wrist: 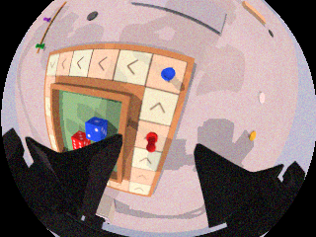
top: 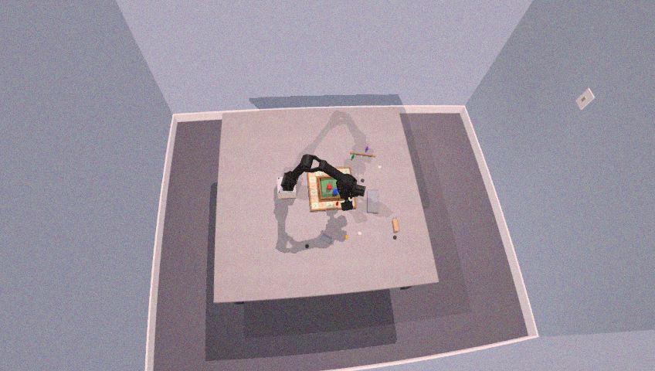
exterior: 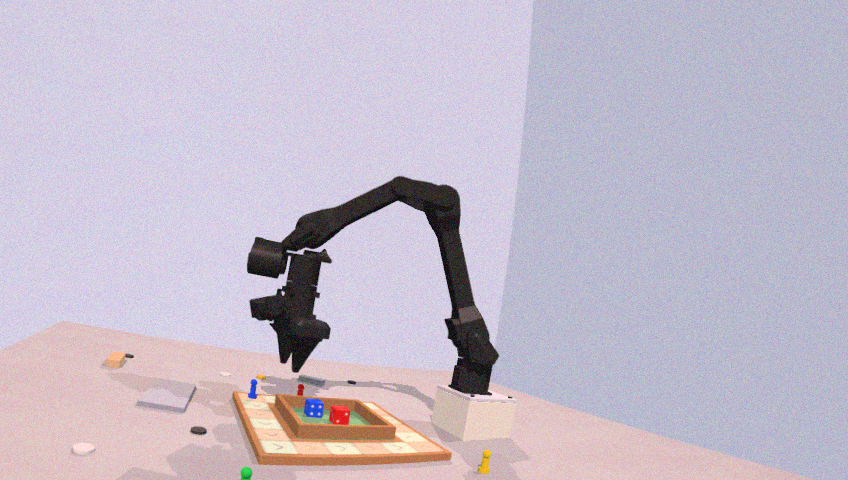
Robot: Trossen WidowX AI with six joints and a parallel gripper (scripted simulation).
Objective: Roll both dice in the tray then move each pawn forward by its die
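My gripper [exterior: 289, 365] [wrist: 159, 144] is open and empty, above the board's side row. The red pawn [top: 337, 202] [exterior: 300, 390] [wrist: 151, 141] stands on a pink square of the board [exterior: 354, 459] [wrist: 132, 66], below the open fingers and clear of them. The blue pawn [exterior: 253, 389] [wrist: 168, 74] stands on the corner square, with one pale arrow square between the pawns. The red die [top: 329, 187] [exterior: 339, 415] and blue die [top: 334, 192] [exterior: 313, 408] [wrist: 96, 128] rest in the tray [exterior: 345, 432]. The left finger partly hides the red die in the wrist view.
A grey slab [top: 372, 201] [exterior: 167, 397] lies beyond the board, with an orange block [top: 395, 225] [exterior: 115, 359] farther out. A green pawn [top: 352, 156] [exterior: 246, 472] stands by a brown stick [top: 363, 154]. A yellow pawn [exterior: 485, 462] stands off the board. Small discs lie around.
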